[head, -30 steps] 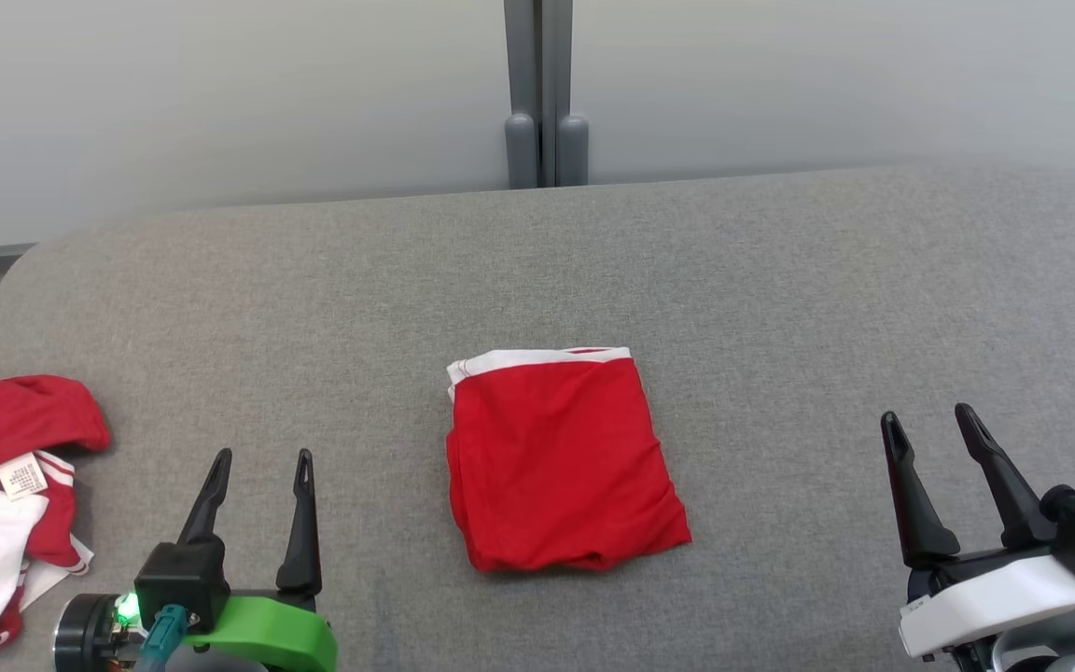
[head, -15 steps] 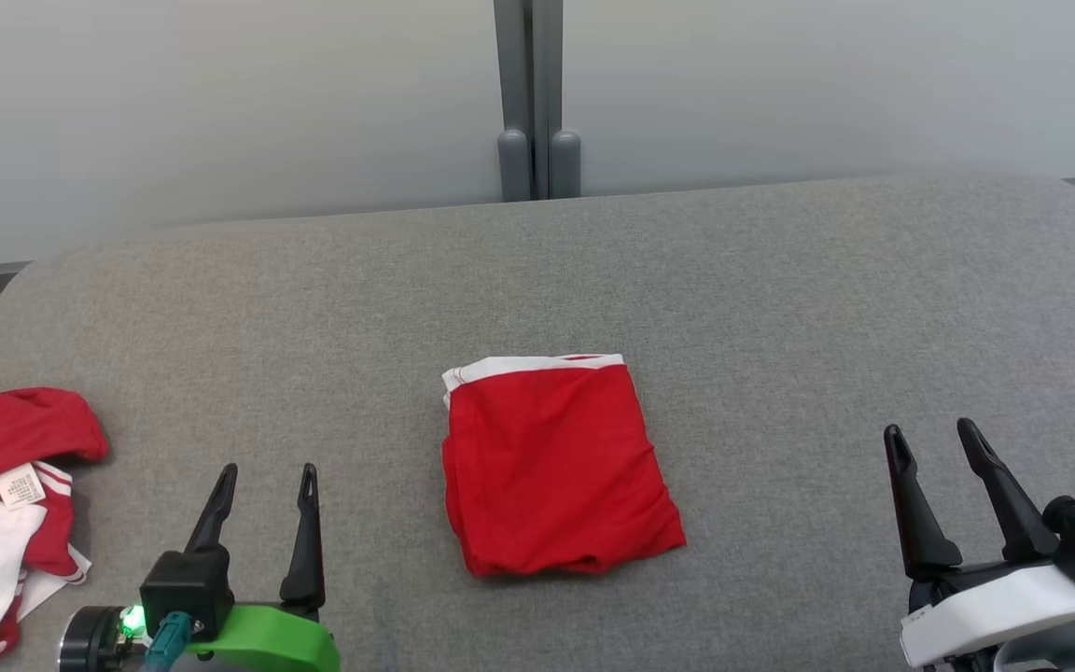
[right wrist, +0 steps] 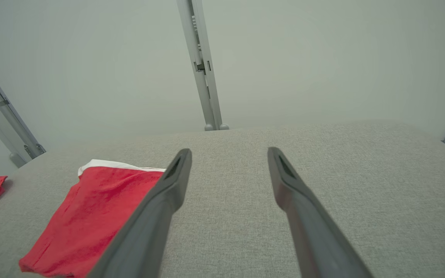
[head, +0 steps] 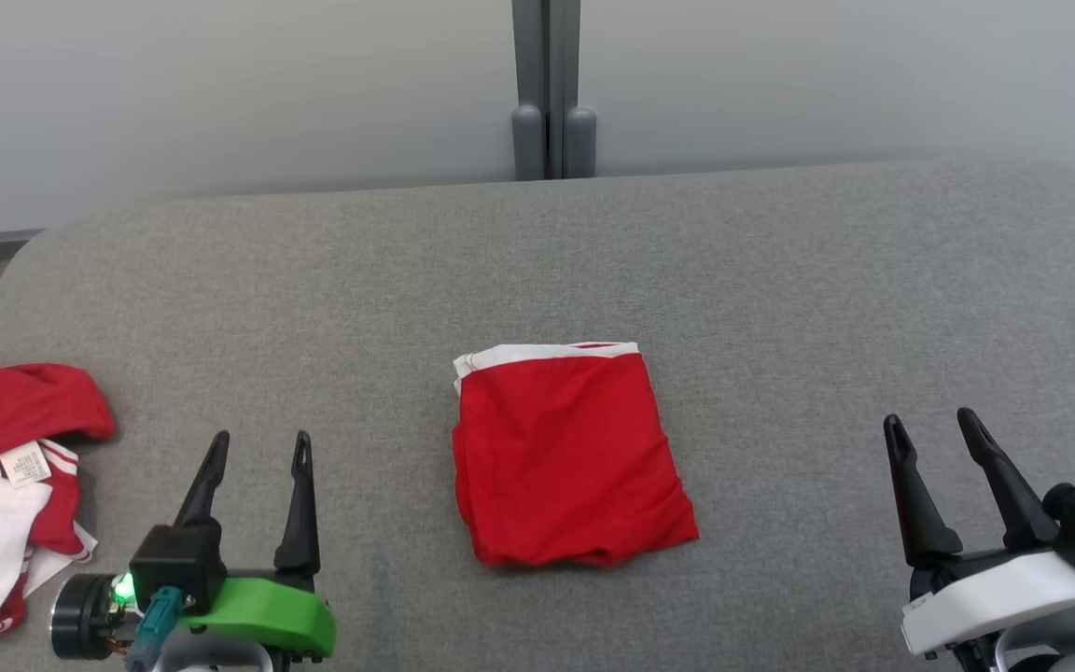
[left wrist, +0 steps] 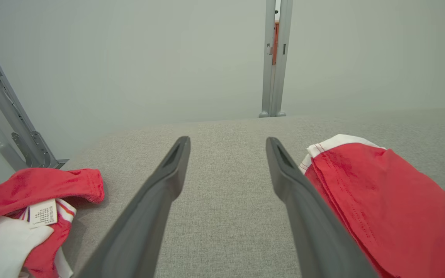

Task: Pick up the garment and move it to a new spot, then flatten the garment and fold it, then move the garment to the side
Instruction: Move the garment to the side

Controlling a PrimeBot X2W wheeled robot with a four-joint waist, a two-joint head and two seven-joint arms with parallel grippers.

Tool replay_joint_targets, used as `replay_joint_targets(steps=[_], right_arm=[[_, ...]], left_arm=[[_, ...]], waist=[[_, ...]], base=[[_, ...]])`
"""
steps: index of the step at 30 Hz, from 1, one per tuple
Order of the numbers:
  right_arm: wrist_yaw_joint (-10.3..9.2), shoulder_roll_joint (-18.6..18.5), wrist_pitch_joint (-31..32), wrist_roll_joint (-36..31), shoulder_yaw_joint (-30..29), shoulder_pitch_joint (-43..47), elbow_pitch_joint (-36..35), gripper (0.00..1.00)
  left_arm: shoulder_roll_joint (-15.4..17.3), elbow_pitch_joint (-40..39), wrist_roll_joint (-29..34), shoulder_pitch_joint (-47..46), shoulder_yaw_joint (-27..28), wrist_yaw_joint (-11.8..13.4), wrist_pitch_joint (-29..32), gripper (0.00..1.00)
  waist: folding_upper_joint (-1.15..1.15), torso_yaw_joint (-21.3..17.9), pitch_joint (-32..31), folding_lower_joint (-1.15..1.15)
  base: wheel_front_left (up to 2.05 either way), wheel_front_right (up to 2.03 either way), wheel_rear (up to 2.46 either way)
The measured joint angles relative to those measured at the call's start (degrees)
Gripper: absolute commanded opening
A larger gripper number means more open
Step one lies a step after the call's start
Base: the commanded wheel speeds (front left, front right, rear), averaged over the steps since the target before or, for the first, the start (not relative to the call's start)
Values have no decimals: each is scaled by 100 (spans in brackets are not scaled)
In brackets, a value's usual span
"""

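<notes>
Across the head view runs the grey cloth table [head: 780, 280], edge to edge, with a pale wall [head: 220, 93] behind it at 12 o'clock. I have the garment [head: 567, 457] at the middle of the table. It is folded into a red near-rectangle with a white band along its 12 o'clock edge, lying flat and apart from both grippers. A pile [head: 6, 467] of red and white clothes sits at 9 o'clock from it, well apart, cut by the frame edge. My right gripper [head: 928, 418] hangs at 4 o'clock from the garment, fingers pointing toward 12, jaws spread wide over bare cloth. My left gripper [head: 259, 441] sits at 8 o'clock, between pile and garment — jaws spread just as wide, holding no cloth. In the left wrist view the garment lies just beside one finger, at 3 o'clock; in the right wrist view it lies at 8 o'clock. A grey post [head: 553, 93] stands against the wall at 12 o'clock. A small white label [head: 26, 464] shows on the pile.
</notes>
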Motion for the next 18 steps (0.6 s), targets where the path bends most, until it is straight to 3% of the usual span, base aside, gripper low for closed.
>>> replay_joint_targets(steps=[12,18], right_arm=[[0,-391,110,310,625,-840,610,100],[0,-523,185,457,1121,-1378,1277,100]], left_arm=[[-264,19,74,-864,-51,-36,-298,100],[-478,131,124,-1233,-60,-110,-355,100]], waist=[[0,499,779,0],[0,877,1202,0]], base=[[0,0,0],[0,0,0]])
